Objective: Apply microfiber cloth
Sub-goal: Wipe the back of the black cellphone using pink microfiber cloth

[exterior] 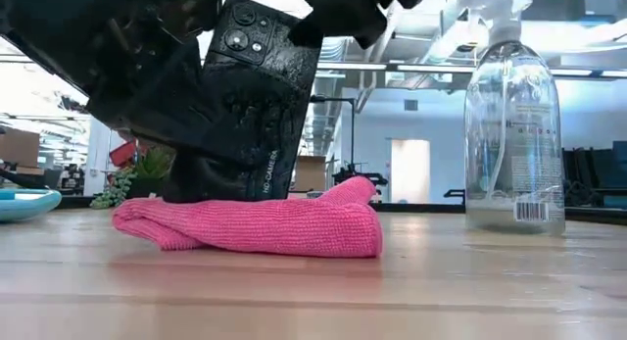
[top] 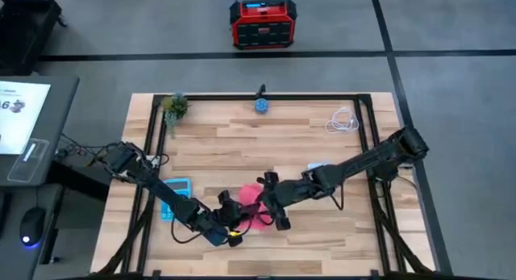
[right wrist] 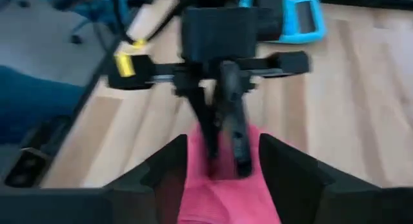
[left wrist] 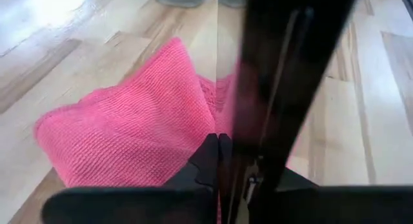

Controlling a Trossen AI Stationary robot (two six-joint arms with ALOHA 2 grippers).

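Note:
The pink microfiber cloth (exterior: 265, 225) lies bunched on the wooden table near its front middle (top: 260, 209). A black phone (exterior: 260, 95) stands tilted on it, camera side toward the near edge, with its lower end on the cloth. My left gripper (top: 230, 230) is shut on the phone, which shows edge-on in the left wrist view (left wrist: 284, 75). My right gripper (top: 272, 206) is open above the cloth's right part. Its two fingers (right wrist: 290, 169) frame the cloth (right wrist: 222, 192) without visibly closing on it. My left gripper pinches the phone between its two fingers by its flat faces (left wrist: 242, 153), near the lower end. One finger (left wrist: 210, 156) shows and the phone hides the other. The fingers come slanting down from the table's left. The phone is tilted, its lower end on the cloth (exterior: 230, 198).
A clear pump bottle (exterior: 512, 124) stands right of the cloth. A light blue calculator (top: 177, 187) lies under my left arm. At the far edge are a small plant (top: 173, 106), a blue object (top: 261, 105) and a white cable (top: 343, 120).

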